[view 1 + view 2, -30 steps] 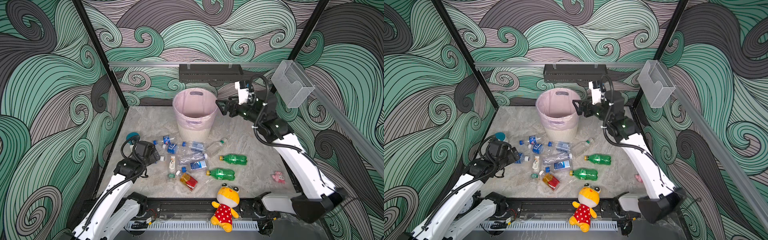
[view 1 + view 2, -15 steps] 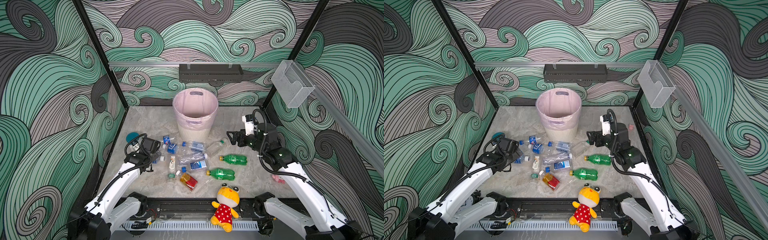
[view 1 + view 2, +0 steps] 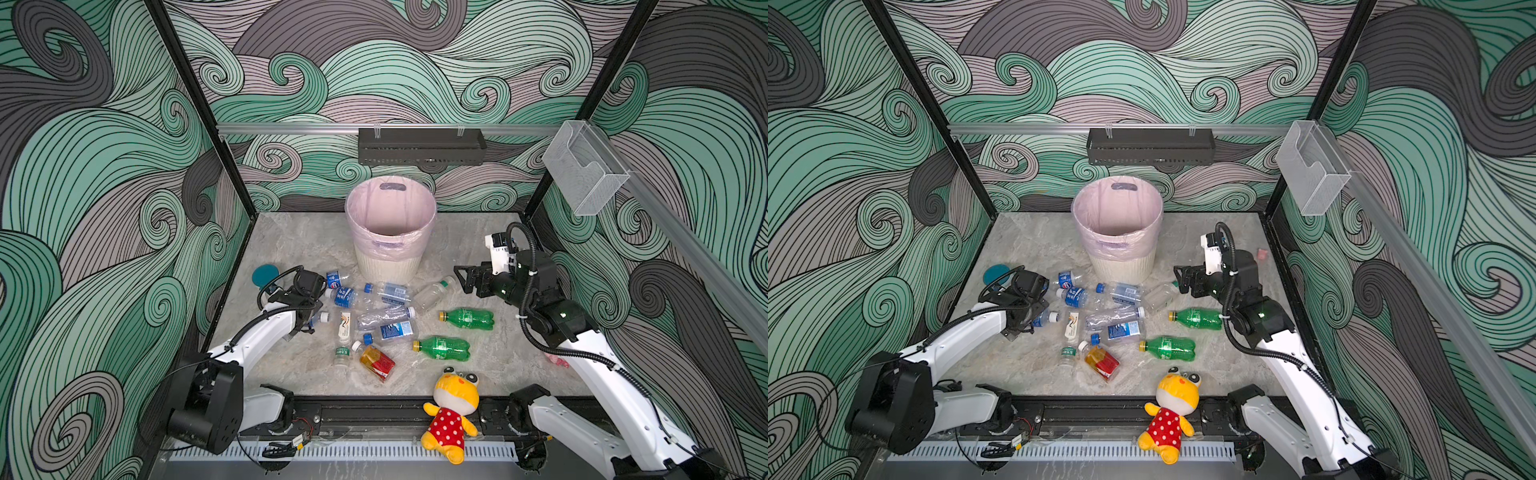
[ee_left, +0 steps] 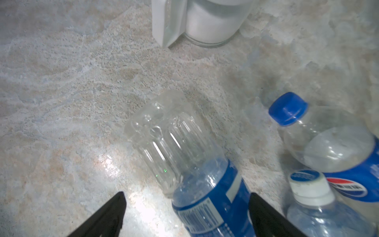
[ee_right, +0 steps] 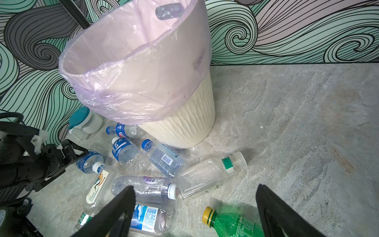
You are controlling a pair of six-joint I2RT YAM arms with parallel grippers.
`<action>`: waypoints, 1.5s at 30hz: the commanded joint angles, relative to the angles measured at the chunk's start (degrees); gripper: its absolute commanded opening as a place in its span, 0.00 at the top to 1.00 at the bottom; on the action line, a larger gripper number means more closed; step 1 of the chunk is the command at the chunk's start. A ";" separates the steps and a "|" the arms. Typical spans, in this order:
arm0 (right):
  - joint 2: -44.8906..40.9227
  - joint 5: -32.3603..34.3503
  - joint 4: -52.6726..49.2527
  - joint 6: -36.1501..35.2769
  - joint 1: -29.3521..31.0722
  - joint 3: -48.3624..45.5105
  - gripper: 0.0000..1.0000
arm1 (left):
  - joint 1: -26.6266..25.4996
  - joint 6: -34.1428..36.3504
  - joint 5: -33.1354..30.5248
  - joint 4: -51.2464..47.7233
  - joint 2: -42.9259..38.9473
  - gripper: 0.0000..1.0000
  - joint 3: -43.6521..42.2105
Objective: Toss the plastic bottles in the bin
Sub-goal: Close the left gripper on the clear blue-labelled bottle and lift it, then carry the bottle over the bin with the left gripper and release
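Left wrist view has the left hand [image 4: 186,194] spread wide astride the clear ribbed plastic bottle with a blue label [image 4: 184,164], lying flat on the mottled grey bench [image 4: 61,82], long axis running straight out between the jaws.

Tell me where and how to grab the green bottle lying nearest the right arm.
Take the green bottle across its mid-body, coming straight down from above. It lies flat on the table, its yellow cap pointing away from the right arm, with bare surface along both long sides for the jaws. The open right end effector is closest.
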 commanded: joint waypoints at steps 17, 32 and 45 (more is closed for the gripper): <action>-3.22 1.99 -2.36 -0.44 -0.61 -2.24 0.08 | 1.16 0.95 5.56 4.30 8.53 0.30 -1.33; -3.45 3.88 -3.92 -0.83 -0.79 -2.07 0.09 | 1.25 12.49 7.00 -3.57 -4.63 0.60 0.93; -3.79 9.55 -8.70 0.15 -1.80 -4.79 0.09 | 1.25 29.70 9.60 -5.25 -26.53 0.63 3.50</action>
